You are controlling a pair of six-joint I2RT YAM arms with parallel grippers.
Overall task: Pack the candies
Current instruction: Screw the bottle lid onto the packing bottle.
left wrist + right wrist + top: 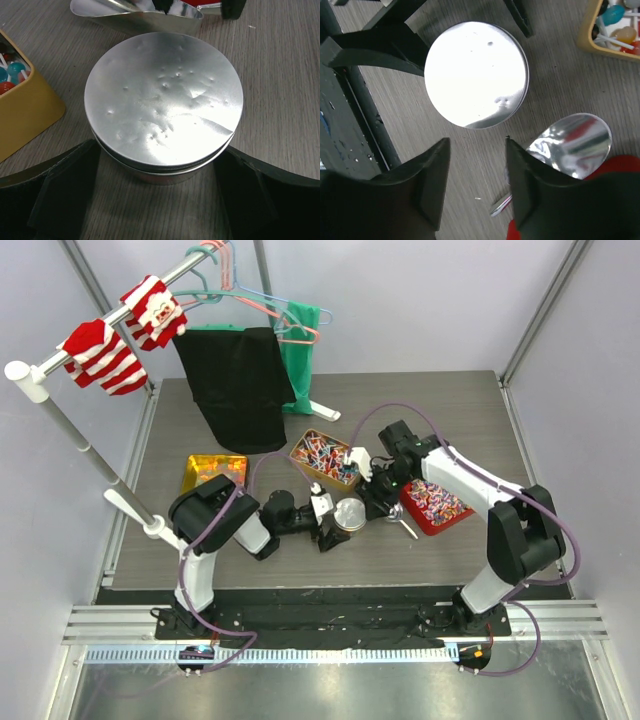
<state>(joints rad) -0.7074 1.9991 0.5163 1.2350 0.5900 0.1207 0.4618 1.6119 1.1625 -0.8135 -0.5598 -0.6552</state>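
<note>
Left wrist view: left gripper (160, 167) wide open astride the lidded tin (163, 100), right gripper (477, 150) part-open, empty; packing seems done, withdraw next.

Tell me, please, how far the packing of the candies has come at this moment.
Looks done: the round tin carries its silver lid, and the metal scoop lies unheld on the table. In hand: nothing. The left gripper is open, one finger on each side of the tin; the right gripper is open beside the scoop. Left: wrapped candies fill the red tray, lollipops the yellow box.
</note>
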